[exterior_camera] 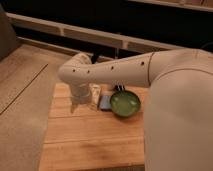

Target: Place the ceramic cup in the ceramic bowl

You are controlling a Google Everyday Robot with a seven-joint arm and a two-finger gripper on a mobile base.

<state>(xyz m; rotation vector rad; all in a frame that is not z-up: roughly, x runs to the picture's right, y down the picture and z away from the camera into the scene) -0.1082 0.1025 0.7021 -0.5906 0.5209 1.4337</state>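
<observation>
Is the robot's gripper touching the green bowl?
Apart. The camera view shows the gripper low on the left, with the white carton and blue flat thing between it and the ceramic bowl.

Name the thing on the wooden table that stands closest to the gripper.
The small white carton, standing upright right beside the gripper, which hangs over the wooden table. The flat blue thing and the green bowl lie beyond the carton, farther off.
</observation>
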